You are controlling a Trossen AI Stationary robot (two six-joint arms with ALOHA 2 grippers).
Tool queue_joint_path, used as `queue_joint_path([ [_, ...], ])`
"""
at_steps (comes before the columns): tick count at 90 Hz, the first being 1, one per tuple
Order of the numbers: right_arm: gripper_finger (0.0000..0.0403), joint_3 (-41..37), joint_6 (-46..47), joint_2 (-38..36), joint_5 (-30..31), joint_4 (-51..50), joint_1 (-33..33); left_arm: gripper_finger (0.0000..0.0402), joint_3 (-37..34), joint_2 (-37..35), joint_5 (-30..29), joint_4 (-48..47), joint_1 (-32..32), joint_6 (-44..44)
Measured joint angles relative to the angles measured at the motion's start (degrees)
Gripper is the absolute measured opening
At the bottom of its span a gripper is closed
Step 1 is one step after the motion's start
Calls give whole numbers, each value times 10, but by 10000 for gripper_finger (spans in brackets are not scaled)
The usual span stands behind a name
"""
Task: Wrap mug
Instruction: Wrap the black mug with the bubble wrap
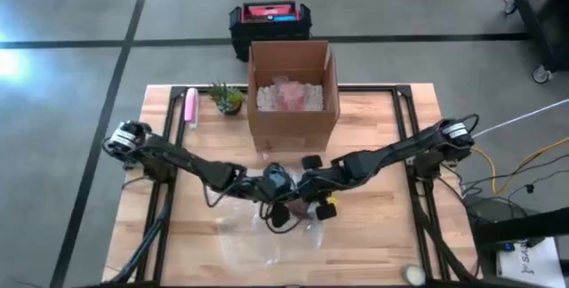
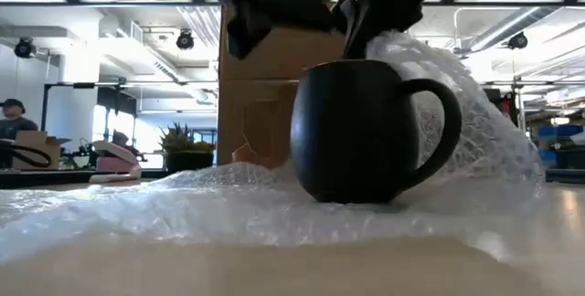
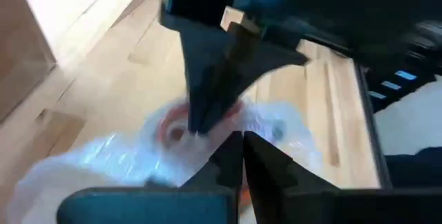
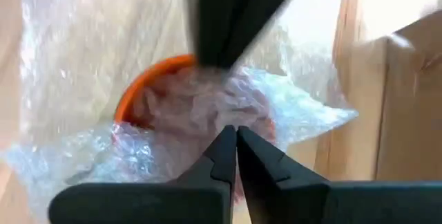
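A dark mug (image 2: 366, 132) with an orange inside (image 4: 141, 92) stands upright on a sheet of clear bubble wrap (image 1: 267, 245) at the table's middle, toward the near edge. The wrap rises behind the mug and over its handle side (image 2: 475, 122), and lies bunched across the mouth (image 4: 207, 106). My left gripper (image 3: 242, 148) and my right gripper (image 4: 235, 137) meet tip to tip just above the mouth, both shut on the bunched wrap. In the high view the two grippers (image 1: 289, 201) hide the mug. My left gripper pinches the bunched bubble wrap over the mug's mouth (image 3: 228, 124) at its fingertips, slanting down from the table's left. How many layers it has does not show. The wrap stays draped on the mug. My right gripper pinches the gathered wrap above the mug's opening (image 4: 231, 117) between its two fingertips, slanting down from the table's right. The wrap runs up to it from the mug's handle side (image 2: 411, 54). The mug stays standing on the sheet.
An open cardboard box (image 1: 293, 124) with packing inside stands just beyond the mug. A small potted plant (image 1: 227, 98) and a pink object (image 1: 189, 107) sit at the far left. A tape roll (image 1: 412, 273) lies at the near right corner.
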Motion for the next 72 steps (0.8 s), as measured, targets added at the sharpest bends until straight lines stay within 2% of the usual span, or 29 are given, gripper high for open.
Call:
queue_joint_path([
  [14, 0, 9, 13, -76, 0, -77, 4, 0, 0, -48, 0, -137, -19, -64],
  [25, 0, -46, 48, -144, 0, -135, 5, 0, 0, -64, 11, -262, -47, -155],
  [33, 0, -126, 69, -198, 1, -101, 5, 0, -8, -57, 22, -317, -76, -215],
  [46, 0, -270, 106, -252, 0, 29, 5, 7, -44, -52, 35, -316, -117, -295],
  [56, 0, -330, 132, -265, 0, 97, 5, 43, -70, -52, 87, -323, -122, -369],
  [72, 0, -369, 134, -244, 0, 163, 7, 142, -130, -48, 196, -302, -151, -441],
])
